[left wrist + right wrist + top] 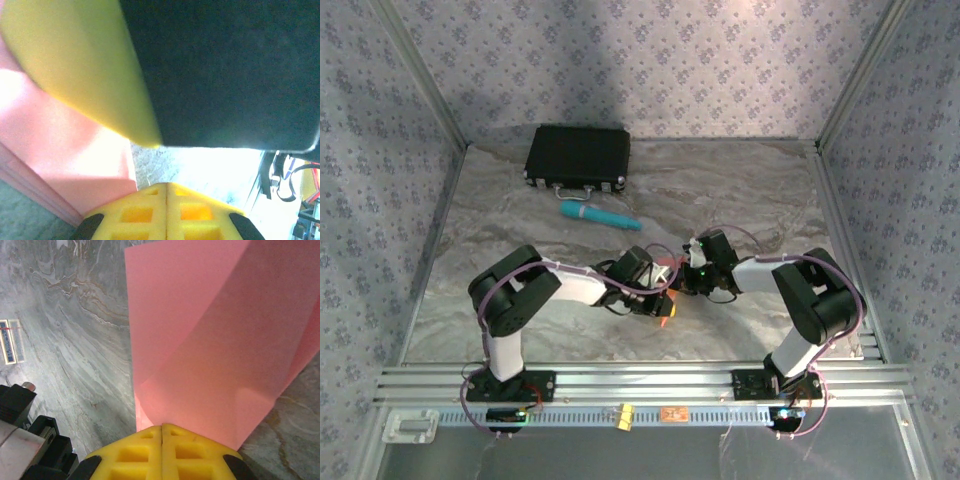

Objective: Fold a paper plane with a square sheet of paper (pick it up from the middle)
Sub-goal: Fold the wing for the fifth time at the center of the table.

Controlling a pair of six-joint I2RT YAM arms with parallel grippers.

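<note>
1. Left gripper (166, 192): your left claw has its yellow fingers pressed together, with no gap at the seam. The square sheet of paper (65, 150) lies just to the left of those tips, and its edge runs up against the left finger. You cannot tell from here whether any of it is pinched.
2. Obstruction: a yellow-and-black body (225, 75) sits close above the left tips, probably part of the other arm. Expect little working room.
3. Location: from above, your two claws meet near the middle of the table (65, 340). They are well apart from the teal cylinder (600, 215) and the black case (578, 157) further back.
4. Sheet condition: it is salmon-pink and not a single flat layer. Two panels overlap, and one straight crease runs from the right tips up and to the right. The surfaces look smooth, with no crumpling. It is not yet a pointed dart.
5. Right gripper (162, 427): the fingers are together and clamped on the sheet. The sheet rises straight out ahead of the tips, its long axis in line with the claw.
6. Judgement: your right arm has control of the sheet. The coming move turns on the left claw taking paper that lies to its left, so it would have to part its fingers and shift that way.
</note>
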